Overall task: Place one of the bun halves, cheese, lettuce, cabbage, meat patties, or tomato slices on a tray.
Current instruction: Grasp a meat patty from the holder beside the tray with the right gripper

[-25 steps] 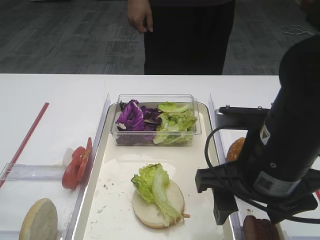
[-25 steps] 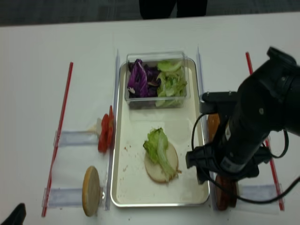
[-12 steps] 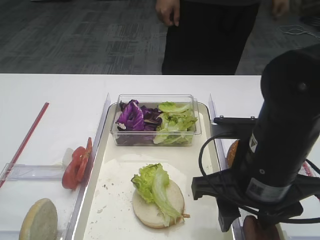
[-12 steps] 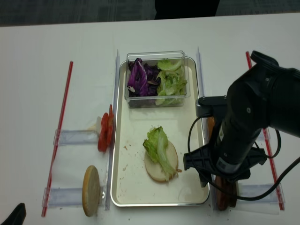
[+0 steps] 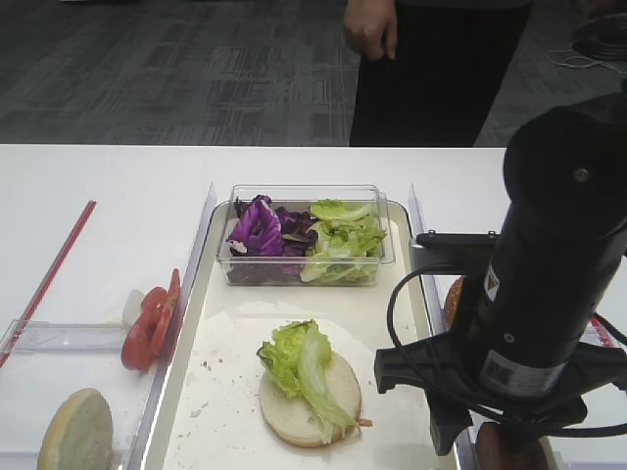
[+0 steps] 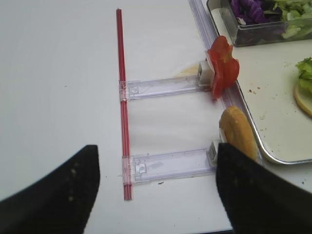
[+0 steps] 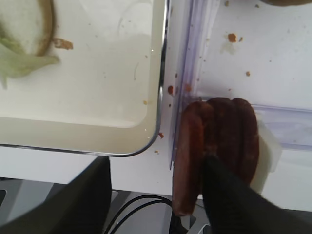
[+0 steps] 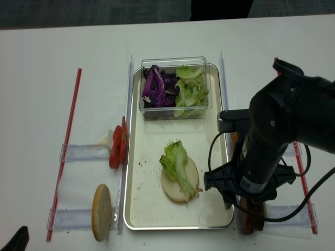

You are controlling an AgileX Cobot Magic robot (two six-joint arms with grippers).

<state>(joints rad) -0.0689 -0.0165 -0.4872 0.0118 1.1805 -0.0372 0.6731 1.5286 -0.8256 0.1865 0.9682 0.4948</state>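
Observation:
Several meat patties (image 7: 219,141) stand on edge in a clear rack just right of the tray (image 7: 97,97). My right gripper (image 7: 156,195) is partly closed, down among them. Its right finger (image 7: 229,195) is wedged behind the leftmost patty (image 7: 187,161), while the left finger (image 7: 92,200) hangs apart over the table by the tray's corner. On the tray (image 5: 225,392) lies a pale bun half (image 5: 318,401) with lettuce (image 5: 299,357) on top. Tomato slices (image 6: 223,70) and another bun half (image 6: 237,131) stand in the left racks. My left gripper (image 6: 156,195) is open and holds nothing.
A clear tub (image 5: 304,235) at the tray's far end holds purple cabbage (image 5: 257,227) and lettuce (image 5: 343,240). A browned bun (image 5: 458,291) sits behind my right arm (image 5: 549,294). A red rod (image 6: 122,92) lies at the left. A person (image 5: 431,69) stands behind the table.
My right gripper's jaws have narrowed around the leftmost patty and the arm has come down a little. The person behind the table has stepped right. The left gripper shows no change.

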